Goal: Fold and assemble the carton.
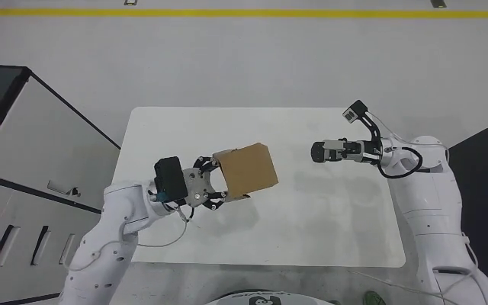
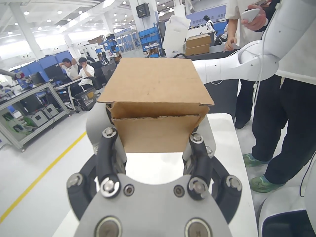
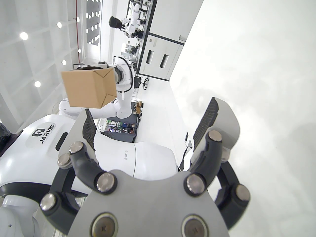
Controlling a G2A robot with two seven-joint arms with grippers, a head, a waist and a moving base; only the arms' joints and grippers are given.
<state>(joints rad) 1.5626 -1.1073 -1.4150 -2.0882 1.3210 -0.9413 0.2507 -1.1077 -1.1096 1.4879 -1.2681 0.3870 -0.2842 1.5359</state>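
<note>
Above the tabletop (image 1: 328, 221), toward its left side, the left pincer (image 1: 227, 180) grasps the carton (image 1: 248, 168) by opposite walls; the right pincer (image 1: 314, 150) hangs released, well apart. Likely risk: squeeze pressure buckling the walls, springing its flaps.

Left end effector (image 1: 226, 178) clamps the carton (image 1: 252, 166); right end effector (image 1: 313, 150) has fingers spread.

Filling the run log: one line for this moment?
left gripper: shut on carton, over table | right gripper: open, empty
</note>
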